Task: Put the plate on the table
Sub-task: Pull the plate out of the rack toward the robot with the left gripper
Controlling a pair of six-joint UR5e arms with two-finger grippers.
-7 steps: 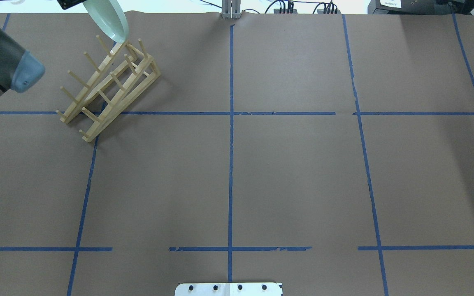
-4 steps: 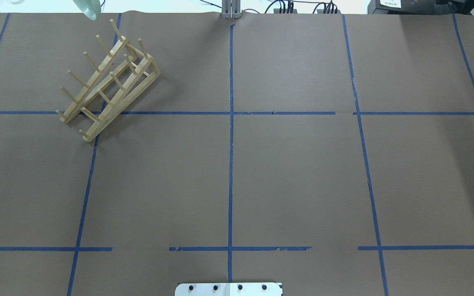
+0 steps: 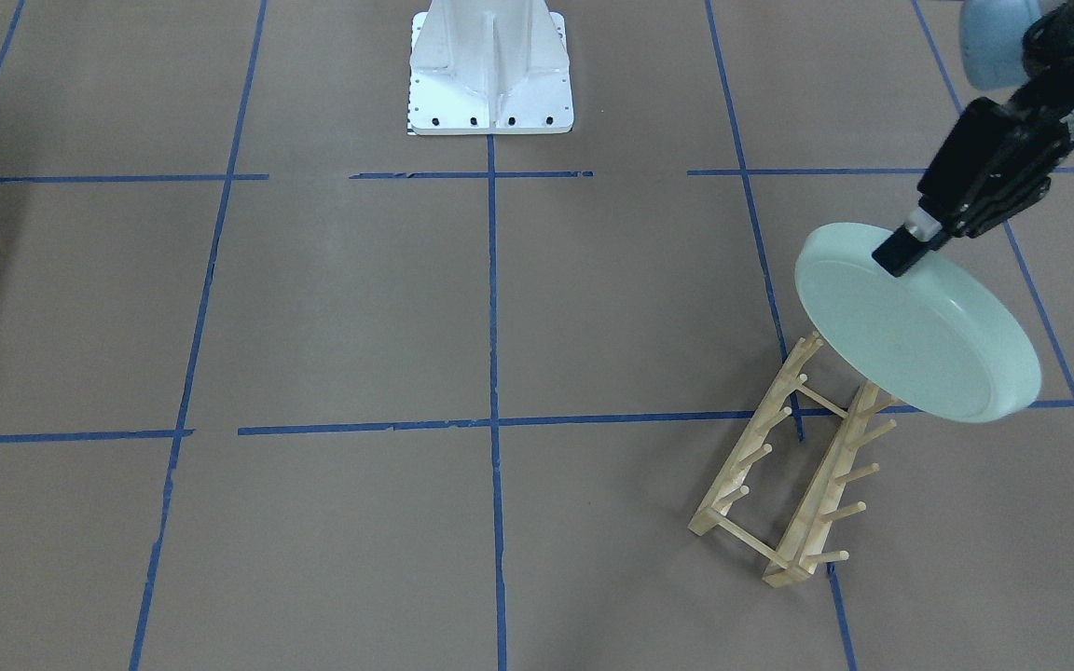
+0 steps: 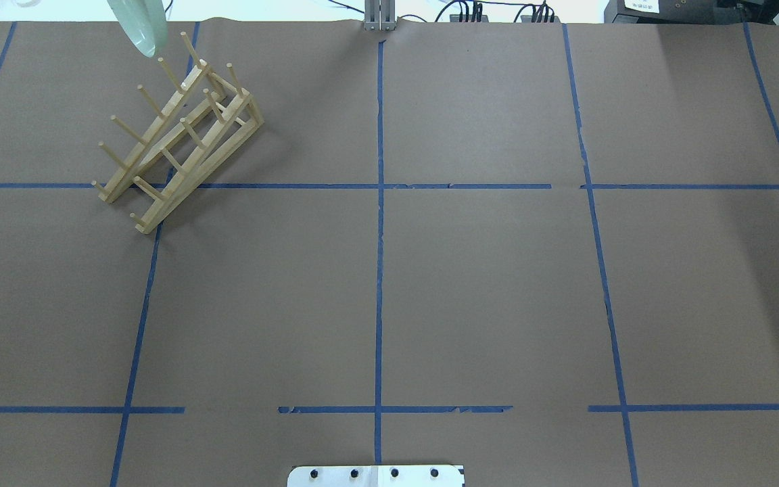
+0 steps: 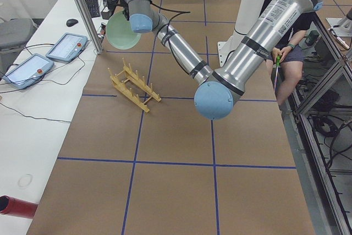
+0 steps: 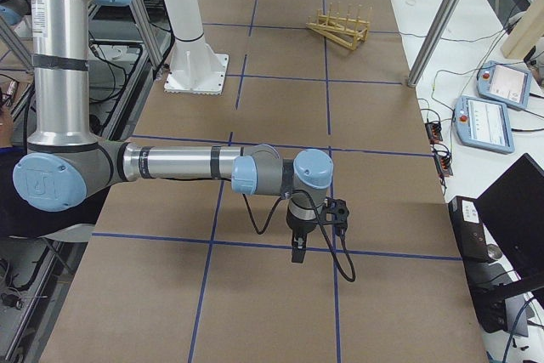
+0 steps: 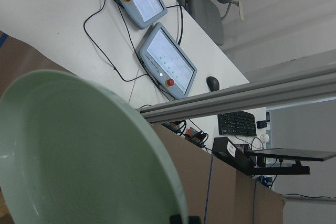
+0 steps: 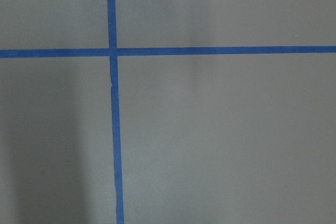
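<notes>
Left gripper (image 3: 901,250) clamps the plate (image 3: 919,335) by its rim, hanging tilted. Rack (image 3: 793,471) below it: held high, probably for clearance.

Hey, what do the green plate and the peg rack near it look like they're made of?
Plate: glazed ceramic or hard plastic, can't tell which; even mint colour, smooth surface with a soft sheen. Rack: bare light wood, matte; pale tan rails and round dowel pegs, no paint visible.
</notes>
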